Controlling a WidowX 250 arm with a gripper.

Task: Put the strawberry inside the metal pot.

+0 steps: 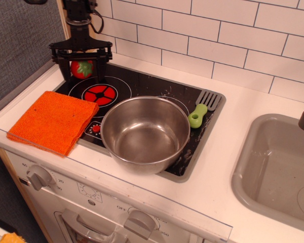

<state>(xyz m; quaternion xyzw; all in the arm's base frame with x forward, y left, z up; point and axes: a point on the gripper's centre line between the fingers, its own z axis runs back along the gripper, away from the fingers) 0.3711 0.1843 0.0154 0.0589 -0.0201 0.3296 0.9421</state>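
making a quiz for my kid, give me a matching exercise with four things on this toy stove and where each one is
Things:
1. strawberry
2. pot
3. cloth
4. spatula

Places:
A. front left, partly off the stove's left edge
B. right part of the stove, green handle near the pot's rim
C. back left, between the open gripper's fingers
D. front middle of the stove

Pairs: 1-C, 2-D, 3-A, 4-B

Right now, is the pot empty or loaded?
Empty. The pot's bare steel bottom shows; the strawberry sits on the stove between the open tool's fingers.
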